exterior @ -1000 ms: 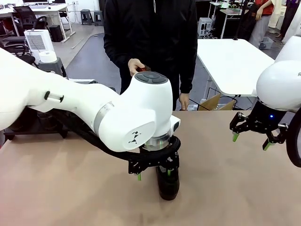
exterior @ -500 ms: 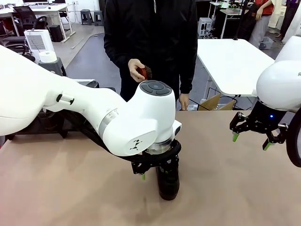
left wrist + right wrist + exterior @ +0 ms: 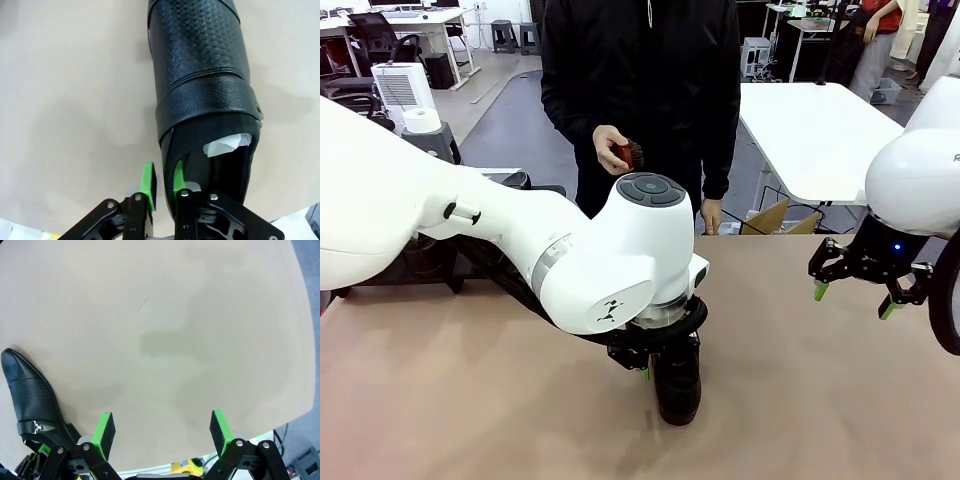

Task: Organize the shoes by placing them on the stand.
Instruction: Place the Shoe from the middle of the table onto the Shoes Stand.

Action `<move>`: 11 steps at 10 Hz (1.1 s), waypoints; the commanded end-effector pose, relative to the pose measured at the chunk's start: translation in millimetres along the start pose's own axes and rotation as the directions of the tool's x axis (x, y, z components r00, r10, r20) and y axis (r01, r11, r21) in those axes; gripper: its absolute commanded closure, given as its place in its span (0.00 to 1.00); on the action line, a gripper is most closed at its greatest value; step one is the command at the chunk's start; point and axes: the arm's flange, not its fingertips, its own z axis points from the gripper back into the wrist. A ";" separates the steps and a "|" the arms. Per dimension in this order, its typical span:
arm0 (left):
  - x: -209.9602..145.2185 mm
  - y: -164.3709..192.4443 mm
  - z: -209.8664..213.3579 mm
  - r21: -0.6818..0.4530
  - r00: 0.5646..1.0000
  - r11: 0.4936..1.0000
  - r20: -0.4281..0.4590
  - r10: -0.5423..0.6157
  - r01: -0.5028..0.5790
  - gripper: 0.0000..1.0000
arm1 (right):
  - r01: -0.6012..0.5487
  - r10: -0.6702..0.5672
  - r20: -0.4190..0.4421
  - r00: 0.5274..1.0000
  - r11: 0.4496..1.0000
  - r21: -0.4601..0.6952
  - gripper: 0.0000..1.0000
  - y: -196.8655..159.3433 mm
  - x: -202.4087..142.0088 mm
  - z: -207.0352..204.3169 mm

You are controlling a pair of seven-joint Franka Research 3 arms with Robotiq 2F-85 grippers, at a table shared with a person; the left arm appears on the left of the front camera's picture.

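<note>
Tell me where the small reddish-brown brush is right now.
In the front view, the small reddish-brown brush is in the person's hand, held against the black jacket at the far side of the table, just above the left arm's white wrist joint.

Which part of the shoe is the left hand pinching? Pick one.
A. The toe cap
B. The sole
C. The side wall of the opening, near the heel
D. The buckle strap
C: in the left wrist view the left hand has one green pad outside and one inside the shoe at the rim of its opening, beside the white paper stuffing.
</note>
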 end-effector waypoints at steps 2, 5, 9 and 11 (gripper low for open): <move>2.9 -2.0 -2.8 0.008 1.000 1.000 0.017 -0.003 0.003 1.00 | -0.017 0.017 0.000 1.000 1.000 0.011 0.00 -1.4 2.1 2.4; 10.3 5.2 14.7 -0.008 0.995 0.998 -0.087 -0.057 0.057 1.00 | -0.017 0.017 0.000 1.000 1.000 0.011 0.00 -1.4 2.1 2.4; 53.1 65.6 84.4 -0.004 0.948 0.979 0.250 -0.195 0.202 1.00 | -0.017 0.017 0.000 1.000 1.000 0.011 0.00 -1.4 2.1 2.4; 102.8 106.3 97.7 0.064 0.910 0.981 0.365 -0.195 0.185 1.00 | -0.017 0.017 0.000 1.000 1.000 0.011 0.00 -1.4 2.1 2.4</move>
